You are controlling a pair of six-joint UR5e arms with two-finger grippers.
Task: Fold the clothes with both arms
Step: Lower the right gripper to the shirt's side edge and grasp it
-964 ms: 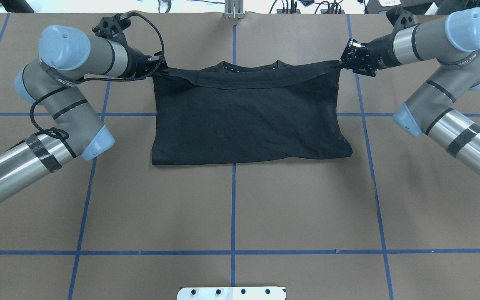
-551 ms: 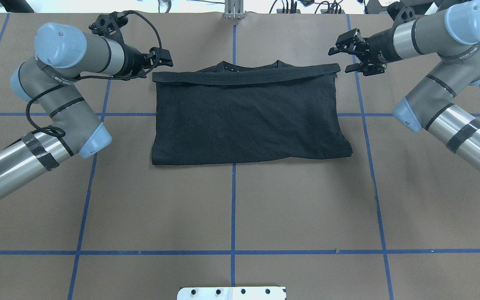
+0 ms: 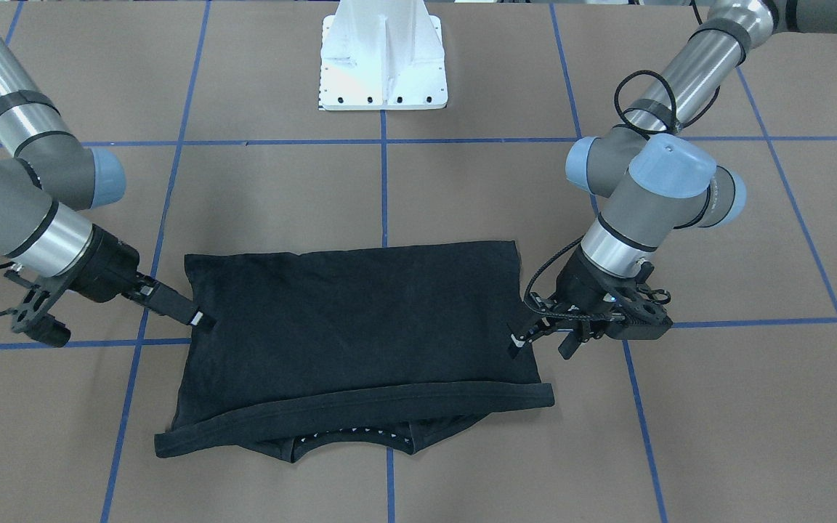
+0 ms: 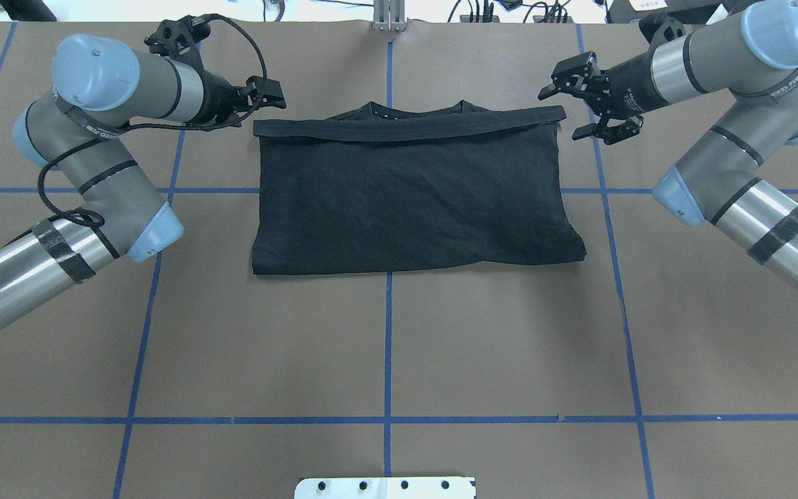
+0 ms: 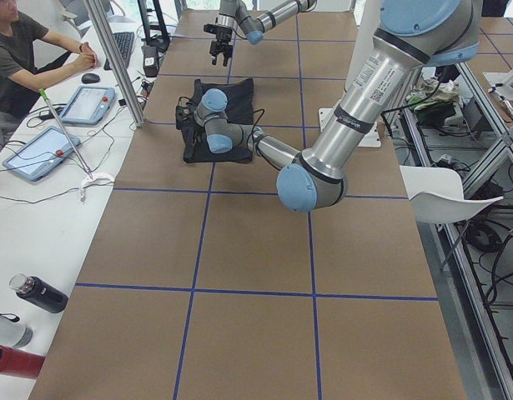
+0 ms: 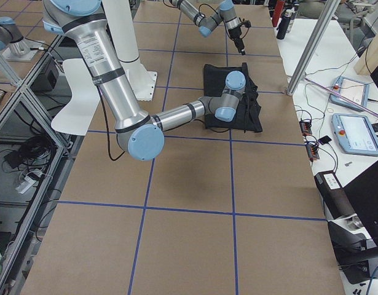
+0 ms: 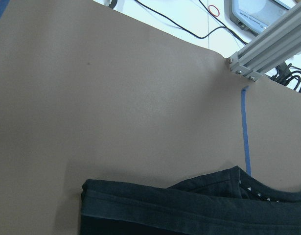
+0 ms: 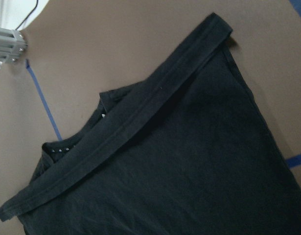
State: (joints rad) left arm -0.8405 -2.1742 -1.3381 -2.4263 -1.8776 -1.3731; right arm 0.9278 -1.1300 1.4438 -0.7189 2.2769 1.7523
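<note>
Left gripper (image 4: 276, 95) is recorded with jaws spread, just beside the far left corner of the black T-shirt (image 4: 406, 201). Right gripper (image 4: 560, 114) is recorded spread wide near the far right corner. The T-shirt is laid folded flat on the brown table (image 4: 385, 346), hem band across its far edge, collar showing beyond.

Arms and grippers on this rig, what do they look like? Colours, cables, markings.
Left arm and right arm: grey and silver tubes, light blue joint caps, black tape bands. Black two-finger left gripper and right gripper. A black cable loops along the left arm. Pale lettering on a dark strap, unreadable.
</note>
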